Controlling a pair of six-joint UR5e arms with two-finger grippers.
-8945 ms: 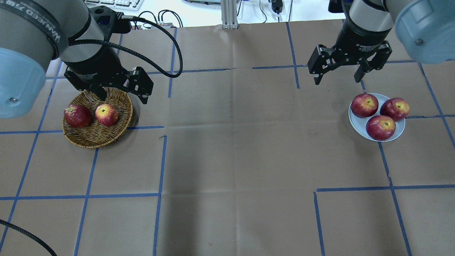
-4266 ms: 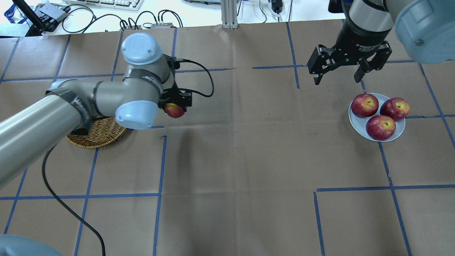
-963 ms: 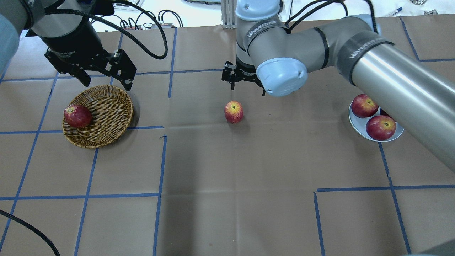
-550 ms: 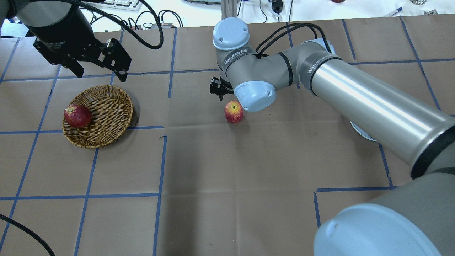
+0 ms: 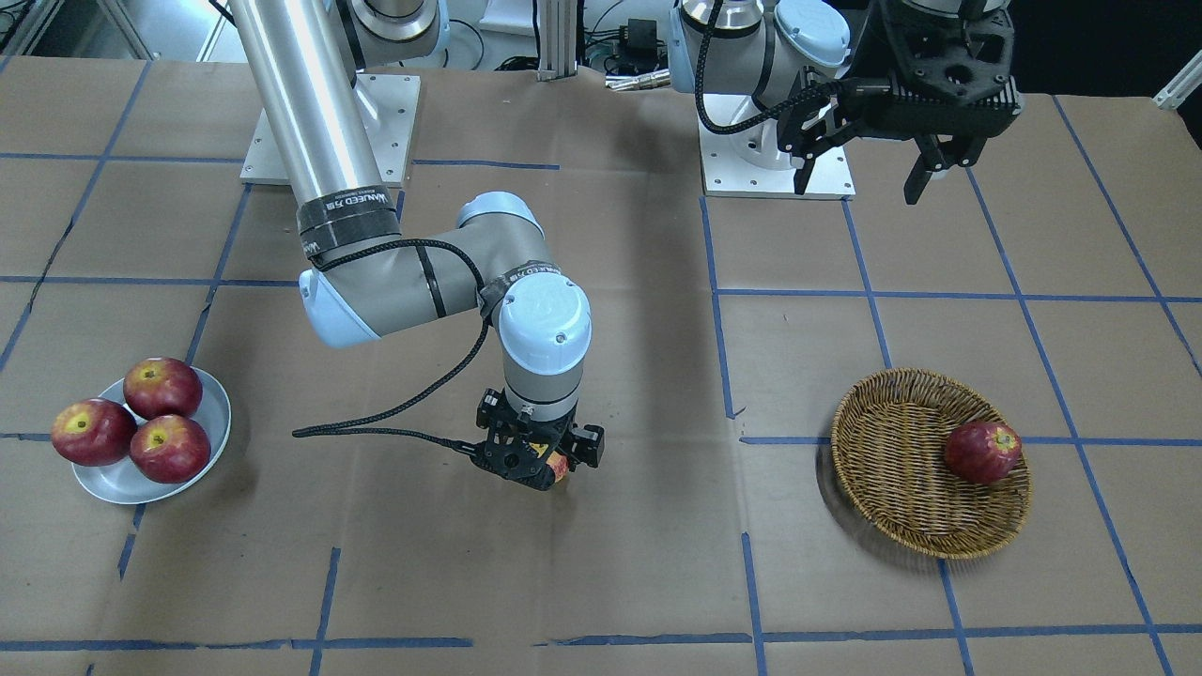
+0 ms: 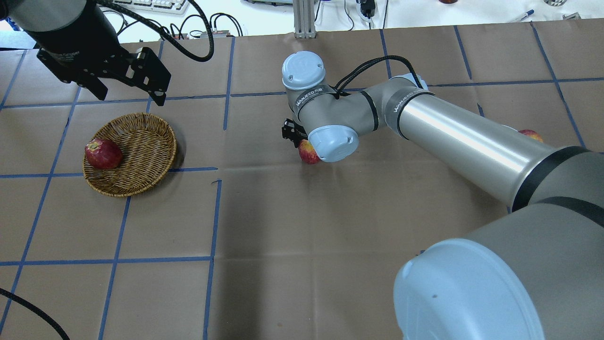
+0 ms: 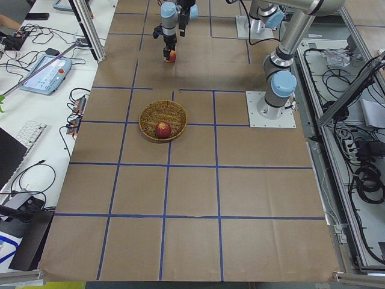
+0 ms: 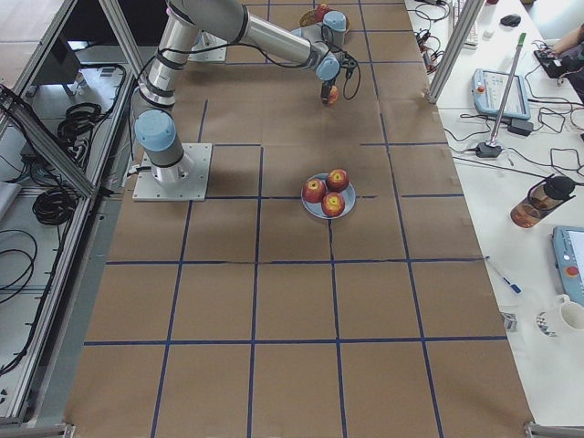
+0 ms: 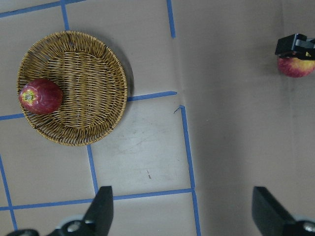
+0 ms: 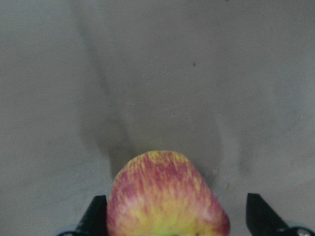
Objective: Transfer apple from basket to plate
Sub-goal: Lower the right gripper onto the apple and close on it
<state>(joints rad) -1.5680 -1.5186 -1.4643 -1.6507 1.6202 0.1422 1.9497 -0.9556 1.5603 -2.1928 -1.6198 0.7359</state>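
The apple (image 10: 167, 196), red streaked with yellow, stands on the table's middle (image 6: 306, 152), outside the wicker basket (image 6: 141, 146). My right gripper (image 5: 540, 460) is down over it, jaws open, one finger on each side; the right wrist view shows a gap beside the right finger (image 10: 261, 216). The apple peeks out under the gripper in the front view (image 5: 558, 467). My left gripper (image 6: 131, 97) is open and empty, raised behind the basket (image 5: 892, 451). The pale plate (image 5: 113, 483) lies at the table's right end; the right arm hides it in the overhead view.
A dark red apple (image 6: 103, 153) lies in the basket's left side. Three dark red apples (image 5: 162, 387) fill the plate. The right arm stretches across the table from the right. Blue tape lines mark the brown paper cover.
My right gripper came in from behind the apple and lowered around it. My left gripper, which had set the apple on the table, drew further back from the basket.
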